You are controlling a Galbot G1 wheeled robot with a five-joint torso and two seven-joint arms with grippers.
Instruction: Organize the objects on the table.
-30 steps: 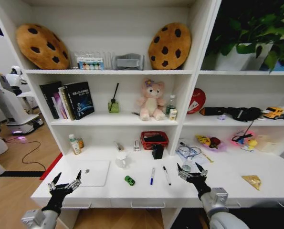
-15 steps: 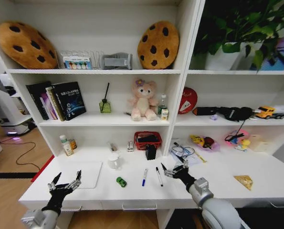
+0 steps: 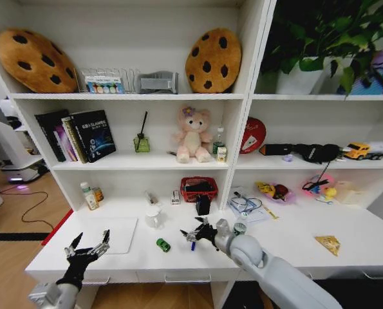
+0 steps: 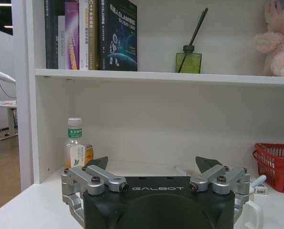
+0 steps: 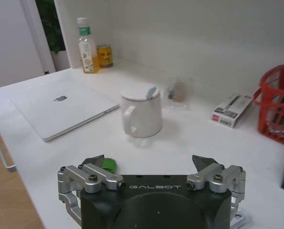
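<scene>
While the left end effector (image 3: 87,250) hangs with its fingers spread wide over the front left corner of the table (image 3: 345,235), it holds nothing and touches nothing; the left wrist view shows the same two dark fingertips (image 4: 96,163) well apart, with a small bottle (image 4: 75,148) standing by the shelf wall behind them. Just beside that end effector, toward the back, the slim silver laptop (image 3: 114,234) lies flat and closed on the table. A white mug (image 3: 154,217) with a lid stands to the right of the laptop, nearer the back wall. In front of the mug, the tiny green toy car (image 3: 163,245) sits on the bare white surface; in the right wrist view it peeks out as a green patch (image 5: 107,165) right beside one fingertip. The right end effector (image 3: 192,234) reaches across from the right side to the middle of the table, its fingers spread wide and empty, hovering just right of the toy car and directly over the blue pen (image 3: 193,246), of which only the near tip shows beneath it. Behind it stand a black box (image 3: 203,205) and a red basket (image 3: 199,189). Farther right, close to the right arm's wrist, a small clear bottle with a green label (image 3: 240,227) stands upright on the table.
</scene>
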